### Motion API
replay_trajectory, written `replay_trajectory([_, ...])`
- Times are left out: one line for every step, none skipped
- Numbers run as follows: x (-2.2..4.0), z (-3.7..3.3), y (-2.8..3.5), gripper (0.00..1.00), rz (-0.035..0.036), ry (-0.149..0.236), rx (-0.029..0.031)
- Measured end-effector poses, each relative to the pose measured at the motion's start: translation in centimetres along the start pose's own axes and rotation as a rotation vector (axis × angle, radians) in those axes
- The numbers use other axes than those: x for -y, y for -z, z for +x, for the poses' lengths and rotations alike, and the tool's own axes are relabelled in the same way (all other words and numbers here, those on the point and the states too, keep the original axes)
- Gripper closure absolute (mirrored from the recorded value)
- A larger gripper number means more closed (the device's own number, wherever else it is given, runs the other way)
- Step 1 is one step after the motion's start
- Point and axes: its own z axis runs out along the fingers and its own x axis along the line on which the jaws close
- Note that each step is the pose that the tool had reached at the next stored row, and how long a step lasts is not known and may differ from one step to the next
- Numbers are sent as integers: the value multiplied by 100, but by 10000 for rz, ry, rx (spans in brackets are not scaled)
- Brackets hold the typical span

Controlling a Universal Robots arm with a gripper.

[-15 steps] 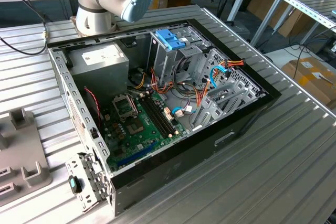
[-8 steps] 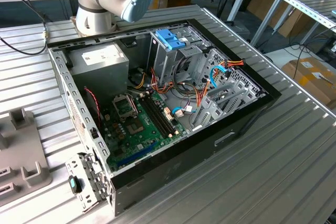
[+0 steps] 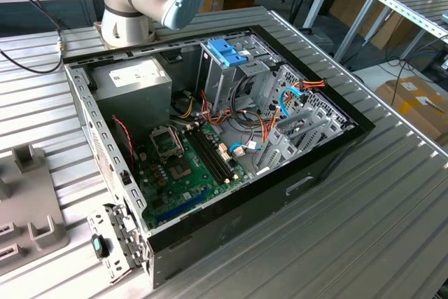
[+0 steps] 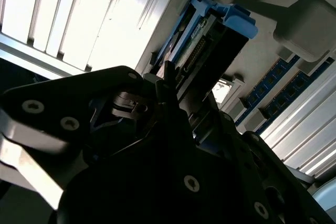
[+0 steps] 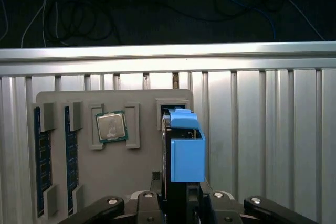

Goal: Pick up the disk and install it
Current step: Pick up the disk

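Observation:
The disk [image 5: 186,153] stands on edge, its blue plastic rail toward the camera, with its far end at a slot of a grey holder tray [image 5: 136,171]. In the second wrist view the disk [image 4: 210,32] shows its blue rail and connector end just past the dark fingers. My gripper [image 5: 181,195] straddles the near end of the disk, and the fingers lie against its sides with no gap showing. The gripper [image 4: 173,93] body darkens much of the second wrist view.
On the tray sit a processor chip [image 5: 111,127] and blue memory sticks [image 5: 41,166]. In the exterior view the open computer case [image 3: 308,173] lies on a ribbed metal table, with a metal drive cage and blue latch [image 3: 227,52], a grey power supply [image 3: 133,78], and the arm's base [image 3: 140,5] behind.

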Motion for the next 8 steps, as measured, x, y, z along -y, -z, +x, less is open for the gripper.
replay_trajectory([0,1,0,65,0,0,0])
replay_trajectory([0,2,0,65,0,0,0])
replay_trajectory([0,2,0,65,1,0,1])
replay_trajectory([0,2,2,65,2,0,1])
replay_trajectory([0,2,9,65,1,0,0])
replay_trajectory([0,2,16,65,1,0,0])
replay_trajectory([0,2,24,65,1,0,0])
replay_trajectory([1,1,72,65,0,0,0])
